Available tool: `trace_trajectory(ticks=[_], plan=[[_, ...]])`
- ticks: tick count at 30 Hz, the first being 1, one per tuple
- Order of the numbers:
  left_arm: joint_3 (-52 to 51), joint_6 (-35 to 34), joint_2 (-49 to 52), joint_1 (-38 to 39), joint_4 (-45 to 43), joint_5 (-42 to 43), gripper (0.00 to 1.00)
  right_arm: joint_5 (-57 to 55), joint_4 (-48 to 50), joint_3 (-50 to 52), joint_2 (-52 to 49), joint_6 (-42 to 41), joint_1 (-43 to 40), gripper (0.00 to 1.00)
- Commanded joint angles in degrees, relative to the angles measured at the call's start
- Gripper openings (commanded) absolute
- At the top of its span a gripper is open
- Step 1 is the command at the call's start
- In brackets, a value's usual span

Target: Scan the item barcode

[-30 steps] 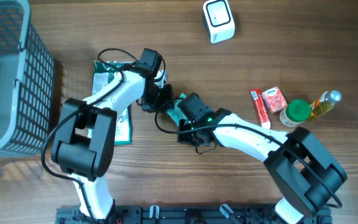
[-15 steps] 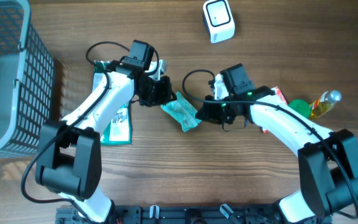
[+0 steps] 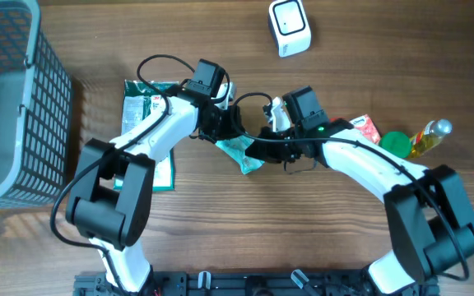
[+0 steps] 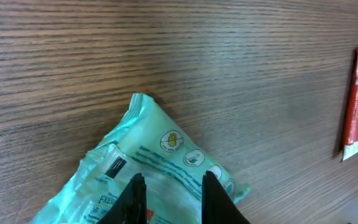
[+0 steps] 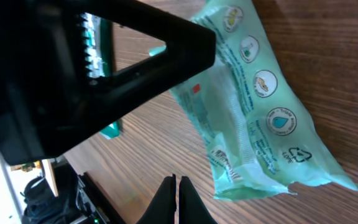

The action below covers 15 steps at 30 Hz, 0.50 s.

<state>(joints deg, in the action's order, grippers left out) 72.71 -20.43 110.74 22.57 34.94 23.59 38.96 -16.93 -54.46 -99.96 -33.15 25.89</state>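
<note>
The item is a teal wipes packet lying mid-table, and its printed face shows in the left wrist view and the right wrist view. A small dark printed patch sits near its left edge; I cannot tell if it is the barcode. My left gripper hangs over the packet's upper end, and its tips stand a narrow gap apart above the film. My right gripper is at the packet's right side, shut and empty. The white scanner stands at the table's far edge.
A grey mesh basket fills the left side. A flat green packet lies under the left arm. At the right are a red stick pack, a pink carton, a green-capped jar and an oil bottle.
My left gripper has slid right over the packet and its jaws have parted slightly. My right arm swung away to the right, then came back beside the packet. The packet barely moved.
</note>
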Motion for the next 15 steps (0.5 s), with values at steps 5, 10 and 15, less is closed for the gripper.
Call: trace_trajectory(ticks=[5, 10, 15], plan=[[-0.3, 0.5, 0.8, 0.2, 0.0, -2.1, 0.16, 0.1, 1.6, 0.7, -7.9, -0.5, 1.6, 0.04], [-0.7, 0.5, 1.8, 0.2, -0.1, -3.7, 0.15, -2.8, -0.2, 0.8, -11.3, -3.5, 1.6, 0.04], [-0.7, 0.5, 4.4, 0.1, 0.0, -6.9, 0.16, -5.8, -2.7, 0.8, -12.1, -4.5, 1.6, 0.04]])
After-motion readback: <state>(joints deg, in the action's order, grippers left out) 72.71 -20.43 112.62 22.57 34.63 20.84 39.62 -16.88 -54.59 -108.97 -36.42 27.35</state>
